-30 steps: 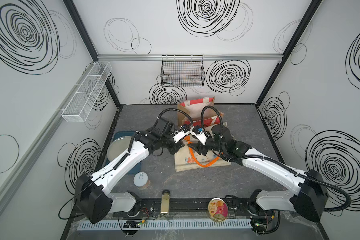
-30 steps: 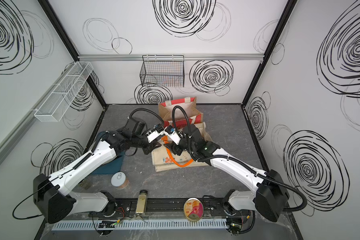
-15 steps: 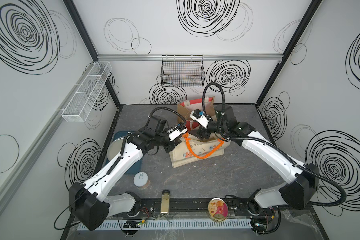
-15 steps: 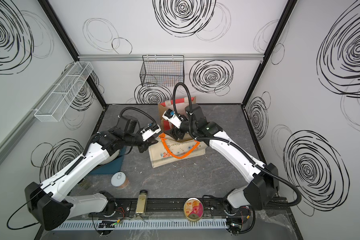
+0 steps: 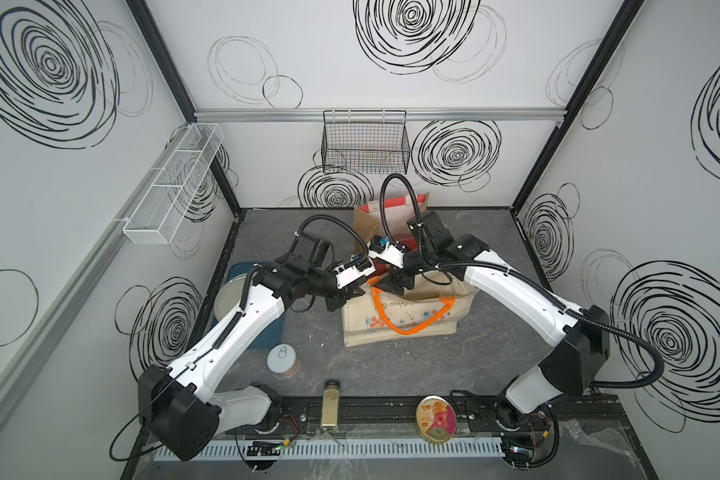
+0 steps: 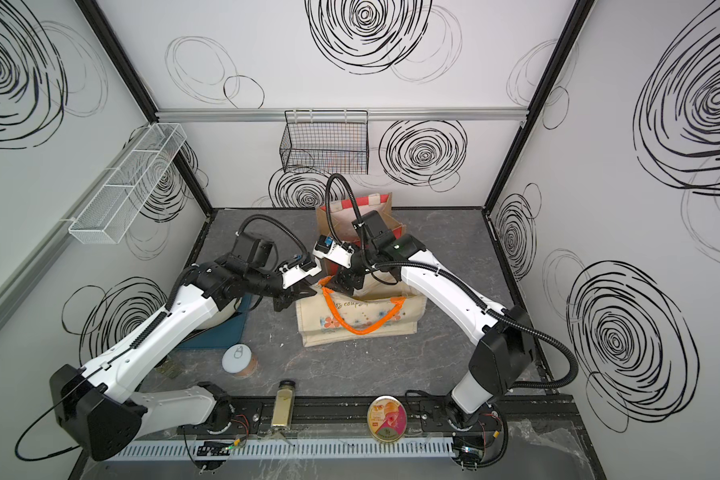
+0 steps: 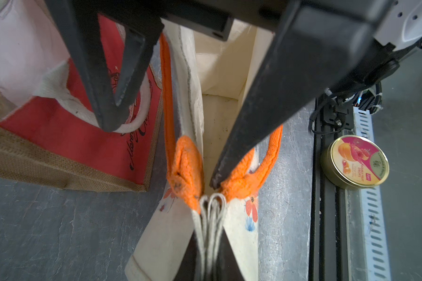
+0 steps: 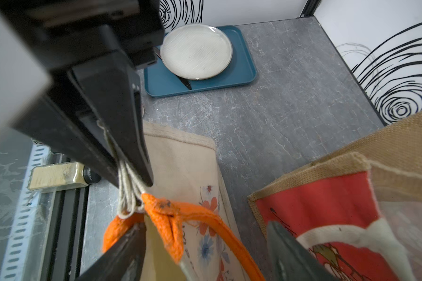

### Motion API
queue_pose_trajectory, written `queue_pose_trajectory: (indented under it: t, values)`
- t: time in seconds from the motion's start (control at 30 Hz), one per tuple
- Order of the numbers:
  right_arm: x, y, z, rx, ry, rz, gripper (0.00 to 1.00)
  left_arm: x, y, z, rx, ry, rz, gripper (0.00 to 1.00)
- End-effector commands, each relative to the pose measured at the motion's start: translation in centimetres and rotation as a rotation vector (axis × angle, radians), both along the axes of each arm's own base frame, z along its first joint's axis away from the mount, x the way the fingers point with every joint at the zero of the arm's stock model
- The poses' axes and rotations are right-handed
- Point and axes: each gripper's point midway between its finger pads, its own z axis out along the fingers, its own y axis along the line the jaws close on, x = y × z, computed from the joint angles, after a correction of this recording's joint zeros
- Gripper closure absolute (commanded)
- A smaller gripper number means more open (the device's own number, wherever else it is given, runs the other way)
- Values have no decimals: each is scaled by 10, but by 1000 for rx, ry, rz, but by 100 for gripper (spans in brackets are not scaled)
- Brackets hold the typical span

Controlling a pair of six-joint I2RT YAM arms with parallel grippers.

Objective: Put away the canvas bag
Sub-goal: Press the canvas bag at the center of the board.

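Left fingers [image 8: 129,146] clench cords [image 8: 127,192] at ten o'clock on the canvas bag [image 5: 400,328]; right fingers [image 7: 266,97] (spread astride its rim [image 7: 189,63]) should close squarely.

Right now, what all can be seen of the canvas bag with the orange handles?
The canvas bag is cream cloth with a flower print, dark lettering and two orange woven handles. It stands upright on the grey tabletop, mouth open, nothing seen inside, just in front of a red jute bag. The left gripper is shut on pale string loops at one end of its rim. The open right gripper hangs over its mouth.
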Motion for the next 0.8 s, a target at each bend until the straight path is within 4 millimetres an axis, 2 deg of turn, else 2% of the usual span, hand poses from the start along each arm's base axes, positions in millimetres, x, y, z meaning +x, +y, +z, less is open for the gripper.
queue_pose_trajectory:
  t: [0.0,0.13,0.27,0.43,0.6,0.77]
  values:
    - [-7,-12,8,-7,80,-14,19,-4,-10,13,-30,-48,-79,100]
    - [-12,-16,19,-1,84,-28,18,-5,-10,11,-18,-59,-85,100]
    - [-26,-9,7,-27,92,-1,16,-3,-8,19,-43,-74,-86,100]
    - [-32,0,0,-25,182,21,14,0,-4,22,-67,-74,-79,100]
    - [-18,-12,-34,-154,115,-27,16,-5,-5,26,-81,-73,-88,100]
    - [-3,-35,-40,-242,118,-124,30,-4,1,22,-67,-82,-59,100]
